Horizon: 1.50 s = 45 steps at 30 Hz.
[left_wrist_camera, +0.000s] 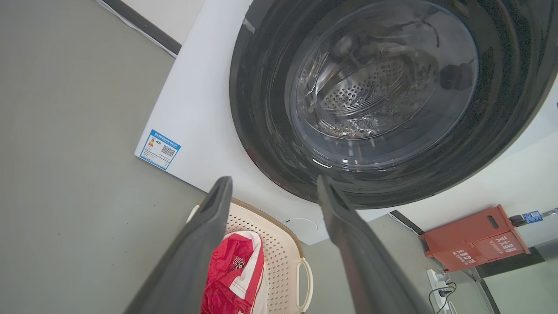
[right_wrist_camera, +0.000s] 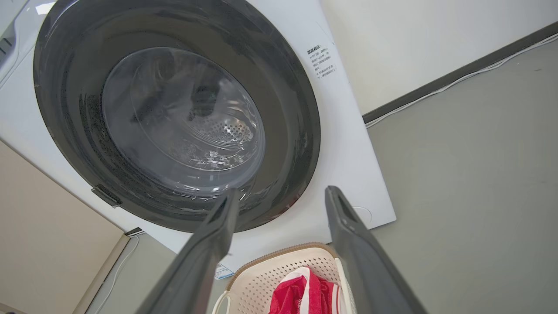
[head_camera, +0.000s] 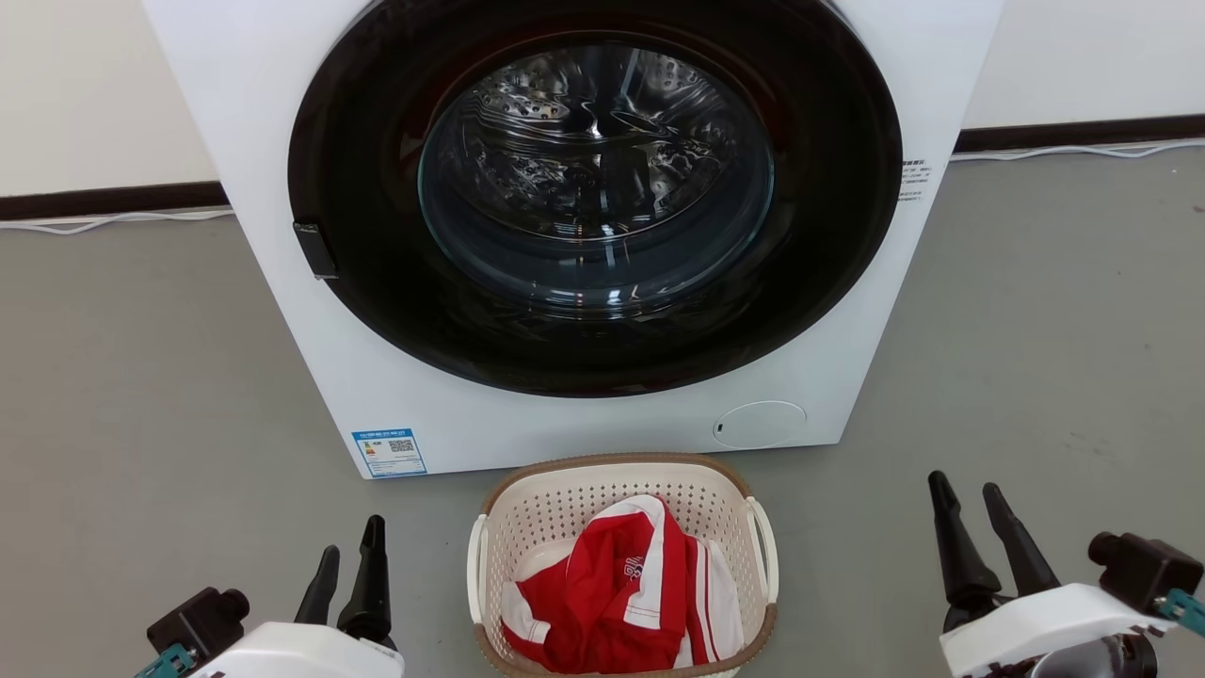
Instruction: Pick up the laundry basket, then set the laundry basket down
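Observation:
The laundry basket [head_camera: 555, 513] is cream plastic with perforated walls, a brown rim and white loop handles. It stands on the grey floor just in front of the washer, with a red and white garment [head_camera: 617, 593] inside. My left gripper [head_camera: 350, 552] is open at the lower left, apart from the basket's left handle. My right gripper [head_camera: 967, 497] is open at the lower right, further from the basket. The basket [left_wrist_camera: 279, 248] shows between the left fingers [left_wrist_camera: 205, 235], and the basket [right_wrist_camera: 261, 279] sits low in the right wrist view, between the right fingers [right_wrist_camera: 348, 235]. Both grippers hold nothing.
A white front-loading washer [head_camera: 395, 395] with a closed dark round door [head_camera: 593, 188] stands right behind the basket. Grey floor [head_camera: 141, 395] spreads to both sides. A white cable [head_camera: 1073, 151] runs along the dark skirting. A red box [left_wrist_camera: 475, 237] stands by the wall.

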### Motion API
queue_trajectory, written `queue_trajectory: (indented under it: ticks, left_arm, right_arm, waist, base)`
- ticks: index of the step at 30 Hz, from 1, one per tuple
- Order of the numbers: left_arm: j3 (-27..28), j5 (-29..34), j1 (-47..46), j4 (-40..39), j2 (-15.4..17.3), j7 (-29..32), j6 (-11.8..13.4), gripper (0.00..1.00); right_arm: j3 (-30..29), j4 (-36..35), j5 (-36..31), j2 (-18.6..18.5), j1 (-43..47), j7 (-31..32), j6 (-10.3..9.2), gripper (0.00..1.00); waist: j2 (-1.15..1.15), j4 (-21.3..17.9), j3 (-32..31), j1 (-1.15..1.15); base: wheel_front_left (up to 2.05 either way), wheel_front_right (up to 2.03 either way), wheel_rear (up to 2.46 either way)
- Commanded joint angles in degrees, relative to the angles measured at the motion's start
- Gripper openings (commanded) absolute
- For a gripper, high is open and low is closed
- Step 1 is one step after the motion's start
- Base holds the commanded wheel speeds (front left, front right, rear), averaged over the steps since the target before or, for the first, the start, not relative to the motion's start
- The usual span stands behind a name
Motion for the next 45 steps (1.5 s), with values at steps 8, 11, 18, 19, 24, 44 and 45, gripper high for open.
queue_trajectory:
  ticks: [8, 11, 18, 19, 24, 44, 45]
  left_arm:
    - [0.65, 7.22, -1.00, -0.91, 0.62, -2.13, 0.78, 1.00]
    - [0.56, 10.14, -0.92, -0.72, 0.65, -2.81, 0.98, 1.00]
    - [0.30, 16.50, -0.67, -0.63, 0.70, -4.32, 1.51, 1.00]
    - [0.24, 17.19, -0.62, -0.65, 0.71, -4.49, 1.58, 1.00]
    - [-0.06, 20.48, -0.49, -0.80, 0.74, -5.33, 1.93, 1.00]
    - [-0.51, 31.92, -0.10, -0.45, 0.85, -8.34, 2.96, 1.00]
    - [-0.50, 31.91, -0.12, -0.42, 0.85, -8.34, 2.93, 1.00]
  right_arm:
    - [1.89, 0.81, -8.61, -1.27, -2.98, -2.49, 0.30, 1.00]
    - [2.34, 1.36, -11.74, -1.59, -3.20, -3.16, 0.31, 1.00]
    - [3.08, 2.11, -17.90, -2.09, -3.44, -4.68, 0.35, 1.00]
    - [3.19, 2.18, -18.54, -2.14, -3.45, -4.84, 0.35, 1.00]
    - [3.59, 2.52, -21.53, -2.33, -3.56, -5.68, 0.37, 1.00]
    - [4.26, 3.77, -32.60, -2.44, -2.88, -8.69, 0.43, 1.00]
    - [4.17, 3.82, -32.54, -2.37, -2.82, -8.69, 0.43, 1.00]
  waist:
    - [0.00, -0.11, 0.11, 0.00]
    - [0.00, -0.17, 0.14, 0.00]
    - [0.00, -0.19, 0.08, 0.00]
    - [0.00, -0.19, 0.08, 0.00]
    - [0.00, -0.20, 0.20, 0.00]
    - [0.00, -0.65, 0.54, 0.00]
    - [0.00, -0.66, 0.56, 0.00]
  base:
    - [0.00, 0.00, 0.00]
    - [0.00, 0.00, 0.00]
    - [0.00, 0.00, 0.00]
    - [0.00, 0.00, 0.00]
    - [0.00, 0.00, 0.00]
    - [0.00, 0.00, 0.00]
    - [0.00, 0.00, 0.00]
